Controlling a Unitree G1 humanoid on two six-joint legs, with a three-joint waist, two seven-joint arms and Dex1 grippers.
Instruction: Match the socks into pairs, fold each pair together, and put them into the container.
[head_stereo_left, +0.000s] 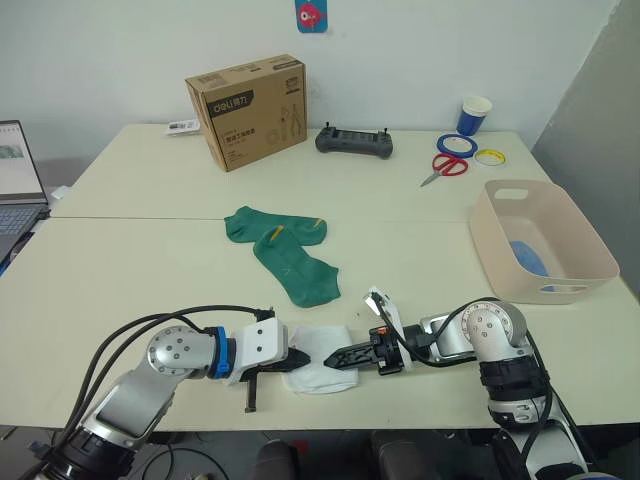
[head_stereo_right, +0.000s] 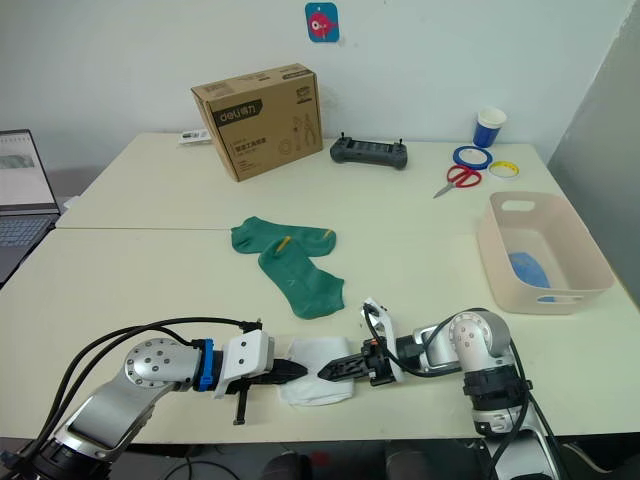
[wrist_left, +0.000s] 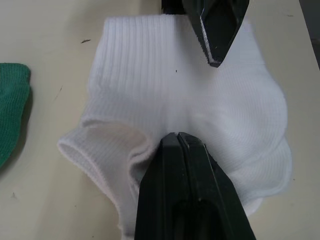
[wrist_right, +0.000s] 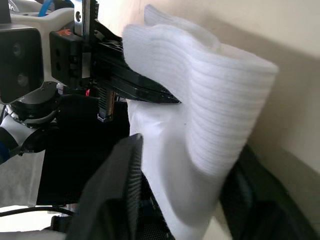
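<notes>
**White pair being folded at the near table edge**

White ribbed cotton socks (head_stereo_left: 318, 368) are lying at the near edge of the cream table (head_stereo_left: 420, 260). Going left to right: the left gripper (head_stereo_left: 296, 357) is pressing narrowed fingers onto them; the right gripper (head_stereo_left: 341, 356) is closing on their raised fold. 2 dark green socks (head_stereo_left: 285, 250) are waiting beyond. The pale pink plastic basin (head_stereo_left: 590, 262) is sitting far right, holding something light blue (head_stereo_left: 527, 256). The left fingers should be pinning firmly while the right is carrying the fold over evenly.
</notes>
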